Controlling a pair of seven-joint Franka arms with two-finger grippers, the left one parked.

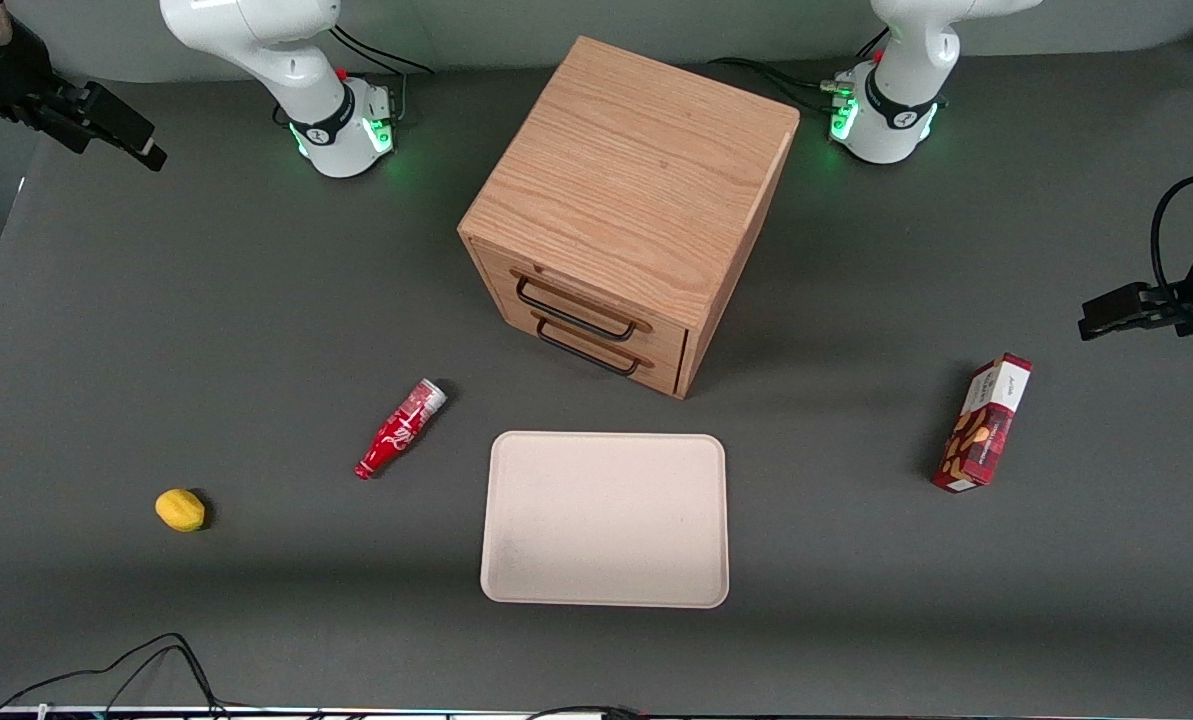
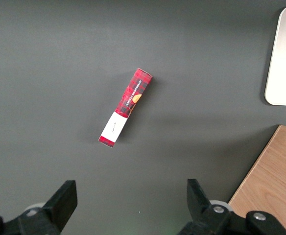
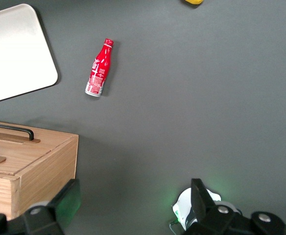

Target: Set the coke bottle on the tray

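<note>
Grey table (image 1: 256, 300) — tool (image 3: 133, 208) apparently open, empty

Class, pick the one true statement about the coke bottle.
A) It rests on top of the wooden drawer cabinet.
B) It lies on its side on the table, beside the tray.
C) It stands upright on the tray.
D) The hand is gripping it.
B: the coke bottle lies flat on the dark table beside the tray, apart from it; the hand, fingers open, hangs high above the table, holding nothing.

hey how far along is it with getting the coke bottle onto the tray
Nothing looks done yet. The coke bottle lies on its side on the table, beside the tray and apart from it. The tool is open, high above the table near the wooden drawer cabinet, holding nothing. Reaching, grasping, carrying and placing all remain.
</note>
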